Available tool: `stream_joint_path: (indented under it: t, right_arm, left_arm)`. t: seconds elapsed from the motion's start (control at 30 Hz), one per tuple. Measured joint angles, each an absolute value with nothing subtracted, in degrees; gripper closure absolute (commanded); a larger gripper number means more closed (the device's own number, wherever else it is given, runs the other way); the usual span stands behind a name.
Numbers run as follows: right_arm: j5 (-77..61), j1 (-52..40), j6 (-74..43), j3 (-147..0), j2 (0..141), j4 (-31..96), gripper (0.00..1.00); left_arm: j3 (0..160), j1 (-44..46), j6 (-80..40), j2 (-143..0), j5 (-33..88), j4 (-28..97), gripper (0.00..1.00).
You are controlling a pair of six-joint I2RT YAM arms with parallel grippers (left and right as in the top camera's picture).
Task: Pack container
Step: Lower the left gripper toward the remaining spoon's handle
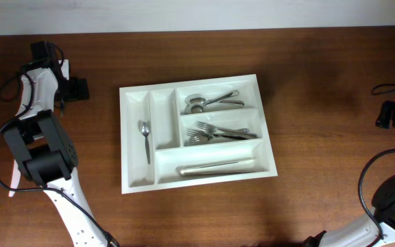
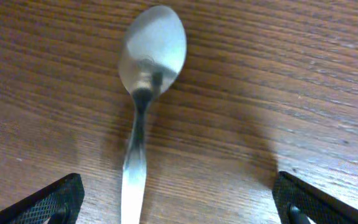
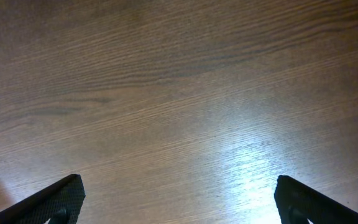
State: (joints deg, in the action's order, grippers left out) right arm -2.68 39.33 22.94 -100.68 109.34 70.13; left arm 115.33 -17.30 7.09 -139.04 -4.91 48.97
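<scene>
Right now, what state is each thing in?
container: on the table, partly packed.
spoons: lying in the far wide compartment.
forks: lying in the middle wide compartment.
knives: lying in the near wide compartment.
small spoon: lying in a narrow compartment.
loose spoon: flat on the table, ungripped.
left pincer: open, above the loose spoon.
right pincer: open, empty, over the table.

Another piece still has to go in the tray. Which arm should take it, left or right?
Left. The left gripper is open over a loose spoon on the table, with the handle between its fingers. The right gripper, also open, sees only bare table, on the other side of the container.
</scene>
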Motion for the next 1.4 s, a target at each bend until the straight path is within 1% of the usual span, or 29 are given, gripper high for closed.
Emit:
stream_joint_path:
  t: [0.67,1.4]
  right_arm:
    - [-2.7,39.3,22.9,-100.7,109.3,70.1,0.01]
    - [-2.7,39.3,22.9,-100.7,109.3,70.1,0.01]
  left_arm:
    - [115.3,-17.4,8.8,-139.3,-5.4,46.0,0.01]
    - [116.1,-18.0,8.6,-140.2,-2.5,45.8,0.01]
